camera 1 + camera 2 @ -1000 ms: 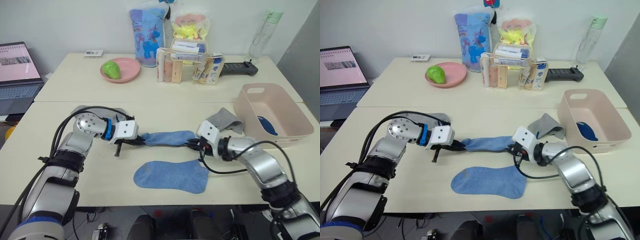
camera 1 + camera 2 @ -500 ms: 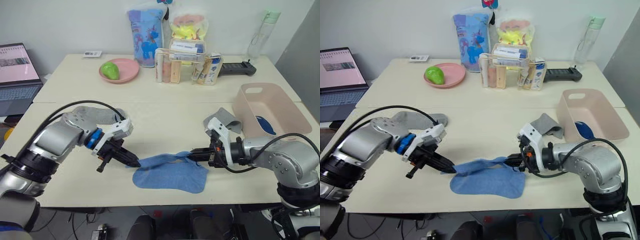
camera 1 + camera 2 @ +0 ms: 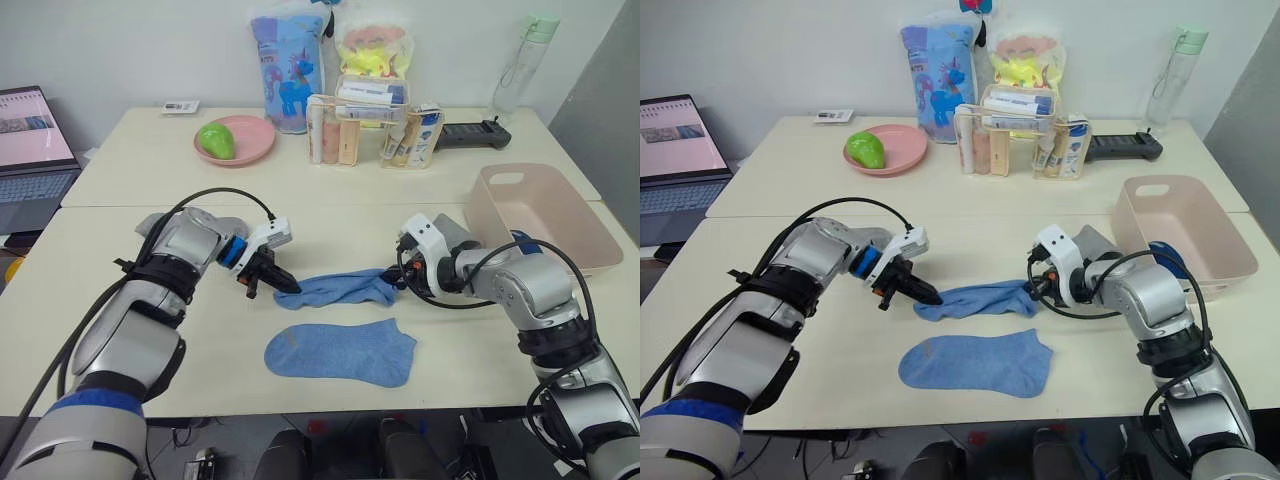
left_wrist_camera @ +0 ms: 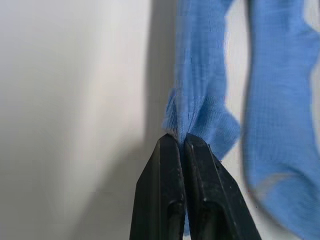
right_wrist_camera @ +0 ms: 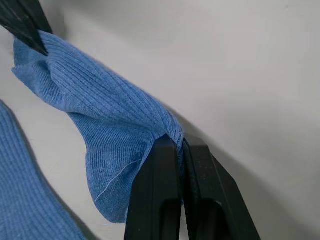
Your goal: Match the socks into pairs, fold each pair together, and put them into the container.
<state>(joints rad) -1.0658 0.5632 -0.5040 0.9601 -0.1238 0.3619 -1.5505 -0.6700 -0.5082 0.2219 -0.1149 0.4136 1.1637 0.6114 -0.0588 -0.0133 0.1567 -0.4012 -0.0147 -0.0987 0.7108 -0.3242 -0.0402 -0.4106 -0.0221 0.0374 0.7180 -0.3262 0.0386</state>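
A light blue sock [image 3: 338, 290] stretches across the table's middle between my two grippers. My left gripper [image 3: 290, 287] is shut on its left end, and its pinch on the sock [image 4: 200, 100] shows in the left wrist view. My right gripper [image 3: 397, 283] is shut on the right end [image 5: 100, 100]. A second light blue sock [image 3: 340, 353] lies flat nearer the front edge, apart from the held one. A grey sock [image 3: 458, 230] lies behind my right arm, another grey sock [image 3: 152, 221] under my left arm. The pink container [image 3: 479, 215] stands at the right with a dark navy sock [image 3: 1167, 256] inside.
On the far table stand a pink plate [image 3: 237, 138] with a green fruit, a clear organiser [image 3: 345, 125] of bottles, two printed bags, a water bottle [image 3: 510, 70] and a black remote [image 3: 470, 135]. A laptop [image 3: 30, 150] sits at the far left.
Both grippers dipped the held sock down onto the flat sock, then drew it back toward the table's middle. Both stay shut on it.
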